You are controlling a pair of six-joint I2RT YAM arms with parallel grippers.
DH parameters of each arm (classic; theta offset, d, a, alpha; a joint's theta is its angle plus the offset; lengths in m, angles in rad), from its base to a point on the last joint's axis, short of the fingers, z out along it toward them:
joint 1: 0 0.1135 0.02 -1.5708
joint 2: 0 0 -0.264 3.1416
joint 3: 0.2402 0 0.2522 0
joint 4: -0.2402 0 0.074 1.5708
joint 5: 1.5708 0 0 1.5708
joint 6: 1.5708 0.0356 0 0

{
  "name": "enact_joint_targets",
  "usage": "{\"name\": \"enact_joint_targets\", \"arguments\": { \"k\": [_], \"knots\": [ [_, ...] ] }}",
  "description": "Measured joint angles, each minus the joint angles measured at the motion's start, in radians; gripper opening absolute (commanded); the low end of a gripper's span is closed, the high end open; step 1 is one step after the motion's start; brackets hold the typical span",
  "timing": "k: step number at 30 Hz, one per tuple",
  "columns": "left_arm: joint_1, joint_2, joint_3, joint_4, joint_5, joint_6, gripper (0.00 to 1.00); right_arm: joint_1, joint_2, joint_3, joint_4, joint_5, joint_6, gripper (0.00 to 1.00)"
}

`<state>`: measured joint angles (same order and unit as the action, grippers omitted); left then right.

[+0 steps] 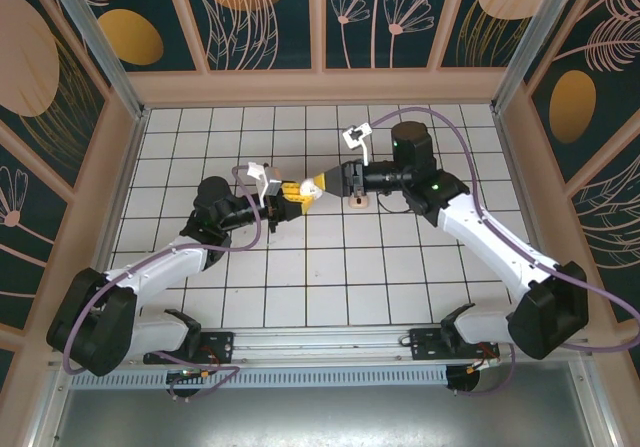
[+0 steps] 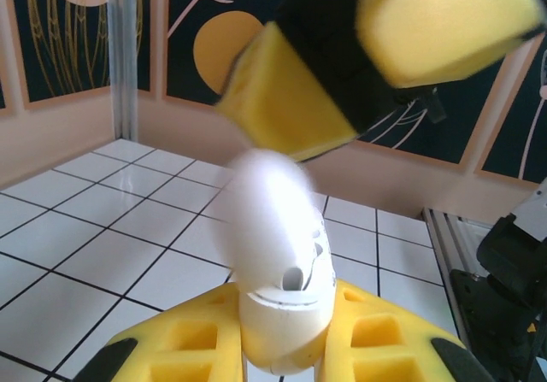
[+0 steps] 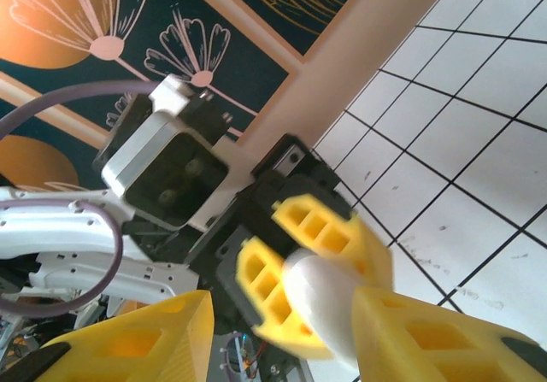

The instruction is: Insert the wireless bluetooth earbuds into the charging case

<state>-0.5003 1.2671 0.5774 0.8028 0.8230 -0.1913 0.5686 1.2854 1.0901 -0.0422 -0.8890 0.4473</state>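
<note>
1. White-tiled worktop spreads below
2. Left pincer is clamped tight on the charging case, holding it aloft
3. Right pincer stands part open, its fingers flanking the case's far end

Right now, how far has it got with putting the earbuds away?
Done: the left claw has the charging case gripped up off the table. In hand: the right claw, jaws apart, is at the case's top. Still to do: seating the earbuds, as far as the blur shows.

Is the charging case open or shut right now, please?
Apparently open: the charging case, clamped in the left pincer, shows a raised lid and dark openings in its inner face; blur prevents certainty.
</note>
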Motion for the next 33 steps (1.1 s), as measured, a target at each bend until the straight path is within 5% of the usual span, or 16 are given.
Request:
{"name": "enact_joint_targets", "arguments": {
  "k": [8, 19, 33],
  "knots": [
    [0.000, 0.003, 0.018, -0.005, -0.014, 0.000, 0.12, -0.011, -0.090, -0.026, -0.023, 0.061, 0.005, 0.47],
    [0.000, 0.023, 0.023, -0.105, -0.100, -0.146, 0.12, -0.101, -0.109, -0.110, -0.305, 0.580, 0.148, 0.47],
    [-0.021, 0.164, 0.071, -0.218, -0.260, -0.525, 0.11, -0.101, -0.156, -0.228, -0.359, 0.679, 0.205, 0.47]
  ]
}}
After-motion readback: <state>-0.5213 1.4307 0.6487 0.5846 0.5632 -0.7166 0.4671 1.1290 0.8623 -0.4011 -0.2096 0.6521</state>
